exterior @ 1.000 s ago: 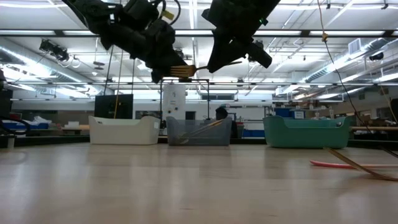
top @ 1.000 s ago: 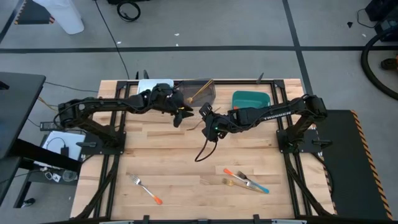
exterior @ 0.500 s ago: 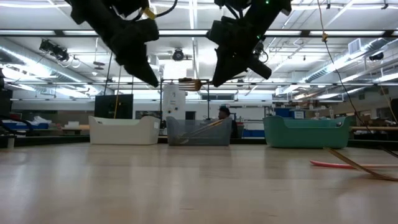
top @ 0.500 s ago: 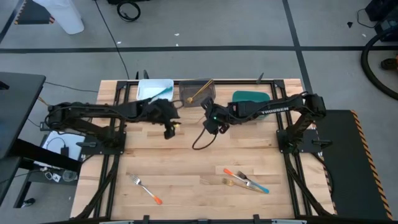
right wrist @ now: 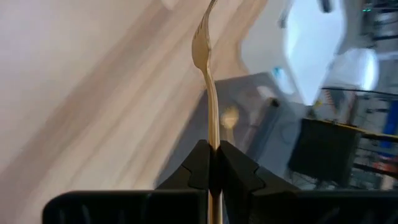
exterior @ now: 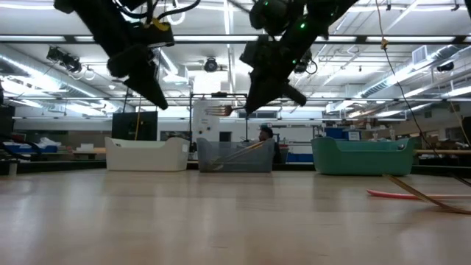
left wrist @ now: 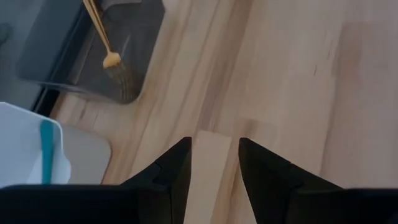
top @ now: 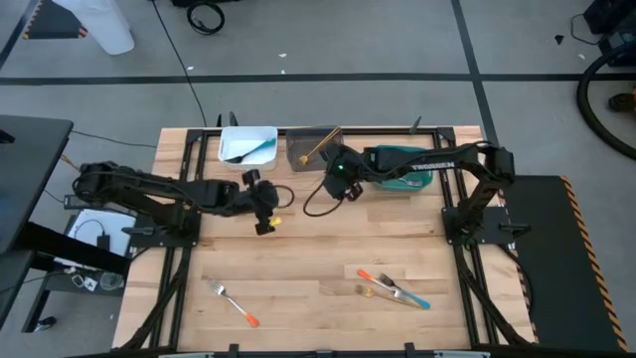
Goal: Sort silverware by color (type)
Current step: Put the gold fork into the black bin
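Near the top middle of the high view: the right gripper (top: 335, 171) hangs in the air just below the grey bin (top: 316, 146).
Right gripper jaws: pinched tight on a golden-tan fork (right wrist: 208, 93), its tines pointing away from the fingers.
Held fork in the low view: it sticks out flat to the left of the gripper, high above the table (exterior: 235, 221).
Left gripper (top: 264, 207): left of middle in the high view, over bare wood, well apart from the bins.
Left gripper jaws: spread apart with nothing between the fingers (left wrist: 171, 171).
Grey bin: at the top edge of the table, with a golden-tan fork (top: 316, 145) lying inside.
White bin (top: 247, 144): just left of the grey one, with a blue-handled fork (top: 250, 151) inside.
Teal bin (top: 401, 159): right of the grey one, partly under the right arm.
Lower right of the high view: a small pile of forks (top: 393, 288), orange, tan and blue, touching each other.
Lower left: one orange-handled fork (top: 234, 302) lies alone.
Open room: the wide middle of the table is bare wood between the grippers and the loose forks.
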